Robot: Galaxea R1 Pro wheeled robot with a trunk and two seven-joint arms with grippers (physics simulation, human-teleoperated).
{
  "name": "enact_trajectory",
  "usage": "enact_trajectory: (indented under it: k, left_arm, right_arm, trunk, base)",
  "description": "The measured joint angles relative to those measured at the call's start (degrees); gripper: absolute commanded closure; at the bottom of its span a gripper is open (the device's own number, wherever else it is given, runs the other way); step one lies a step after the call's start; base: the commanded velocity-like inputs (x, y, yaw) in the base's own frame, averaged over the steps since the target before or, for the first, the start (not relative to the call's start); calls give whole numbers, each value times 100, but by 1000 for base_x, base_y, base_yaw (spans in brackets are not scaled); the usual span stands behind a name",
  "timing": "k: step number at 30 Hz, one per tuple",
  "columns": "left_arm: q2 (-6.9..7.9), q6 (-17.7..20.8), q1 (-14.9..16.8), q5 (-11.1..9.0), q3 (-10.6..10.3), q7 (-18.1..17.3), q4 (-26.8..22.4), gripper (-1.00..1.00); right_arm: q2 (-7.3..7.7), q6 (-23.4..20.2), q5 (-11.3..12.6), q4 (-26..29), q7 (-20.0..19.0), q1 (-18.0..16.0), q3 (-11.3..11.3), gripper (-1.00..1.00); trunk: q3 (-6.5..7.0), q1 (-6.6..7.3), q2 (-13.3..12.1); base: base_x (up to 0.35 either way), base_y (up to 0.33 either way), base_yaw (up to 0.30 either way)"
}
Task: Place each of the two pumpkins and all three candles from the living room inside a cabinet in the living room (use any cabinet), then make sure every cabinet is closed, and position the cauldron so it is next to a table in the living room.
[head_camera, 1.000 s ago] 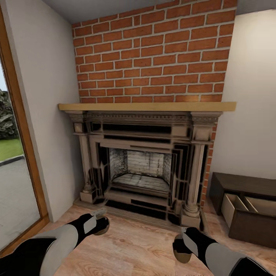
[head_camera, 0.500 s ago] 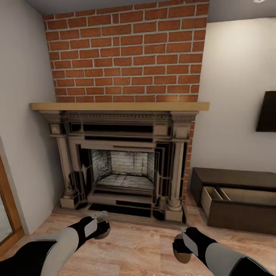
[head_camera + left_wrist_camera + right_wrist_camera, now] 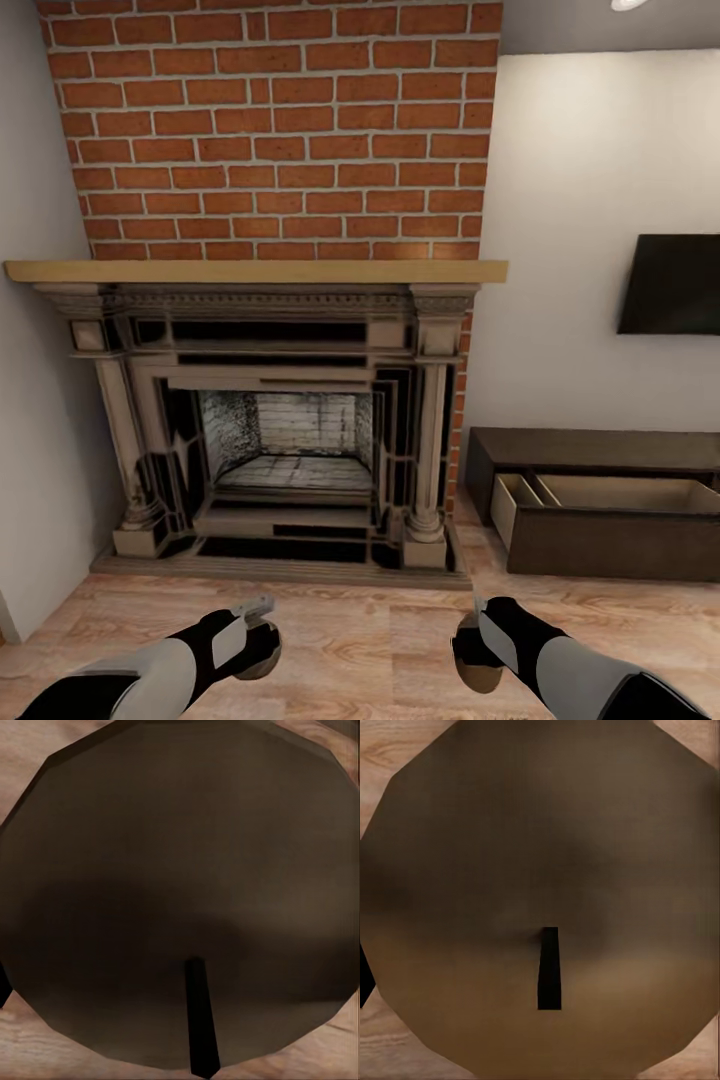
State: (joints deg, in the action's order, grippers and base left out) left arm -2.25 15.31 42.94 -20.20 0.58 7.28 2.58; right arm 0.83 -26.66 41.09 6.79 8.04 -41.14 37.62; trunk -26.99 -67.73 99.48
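Candles, one in each gripper: left gripper (image 3: 258,640) and right gripper (image 3: 474,642) each clamp a tan candle. We judge we are carrying them to the cabinet (image 3: 600,500), open at four o'clock beside the fireplace (image 3: 270,420); next, turn right.

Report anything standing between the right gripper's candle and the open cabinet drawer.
Nothing visible does. Only bare floor lies between the candle at the right gripper and the cabinet's open drawer; the fireplace stands left of that path.
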Motion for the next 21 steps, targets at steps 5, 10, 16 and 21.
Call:
enact_trajectory:
  k: [5, 10, 16, 21]
  left_arm:
    - [7, 0, -4, -1, 5, -1, 0, 100]
    - [7, -6, -5, -1, 9, -1, 0, 100]
    - [12, -8, -5, -1, 9, -1, 0, 100]
    - [12, -8, -5, -2, 10, -2, 0, 100]
  right_arm:
    - [0, 0, 1, 1, 0, 1, 0, 100]
    - [0, 10, -1, 0, 0, 1, 0, 100]
    - [0, 17, -2, 0, 1, 1, 0, 100]
    - [-1, 18, -4, 0, -5, 1, 0, 100]
  trunk:
    - [-44, 0, 0]
    - [-89, 1, 0]
    - [-143, 1, 0]
    - [-161, 1, 1]
  base:
    - [139, -113, -124]
    - [172, -140, -108]
    - [224, -189, -74]
    - [232, -207, -9]
